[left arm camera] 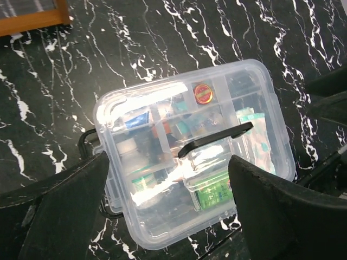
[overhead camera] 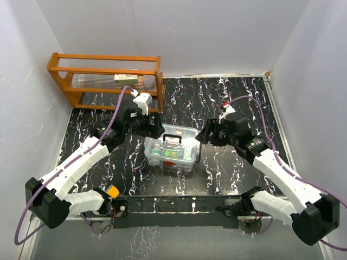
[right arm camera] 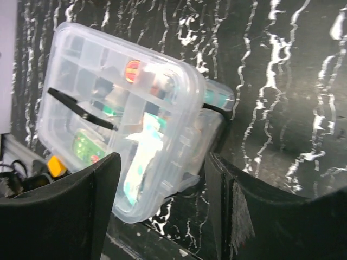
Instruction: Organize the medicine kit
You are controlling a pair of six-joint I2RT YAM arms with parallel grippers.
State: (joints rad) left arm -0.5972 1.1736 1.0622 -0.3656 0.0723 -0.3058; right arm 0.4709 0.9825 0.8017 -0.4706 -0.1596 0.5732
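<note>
1. Here, the medicine kit [overhead camera: 172, 147] is sitting around the middle of the black, white-veined desk [overhead camera: 233, 95], somewhat nearer the near edge than the far one. Its flat clear lid [left arm camera: 162, 108] is lying on top, with the dark handle [left arm camera: 214, 140] running across it.
2. Through the lid, a round red-and-yellow disc [left arm camera: 203, 93] is showing in one compartment. A green packet [left arm camera: 214, 190] with pale print is lying beside the handle, and a teal-and-white sachet [left arm camera: 255, 130] is filling a long side compartment. None of the print is coming out sharp enough to read.
3. A small red mark [overhead camera: 171, 161] is showing on the kit's near wall, and any lettering on it is too small to make out.
4. The left tool [left arm camera: 169, 158] is hovering over the kit's far-left corner. Its fingers [left arm camera: 59, 211] are spread wide and gripping nothing.
5. The right tool [right arm camera: 162, 157] is hanging just beside the kit's right side, with its jaws likewise parted wide and holding nothing.
6. An orange wooden rack [overhead camera: 103, 58] is standing in the far-left corner of the desk. A small pale box [overhead camera: 124, 78] is resting on its shelf, its label unreadable.
7. Bare marbled surface is stretching from the kit's right side toward the right edge and the far-right corner. A narrower strip is running between the kit and the near edge.
</note>
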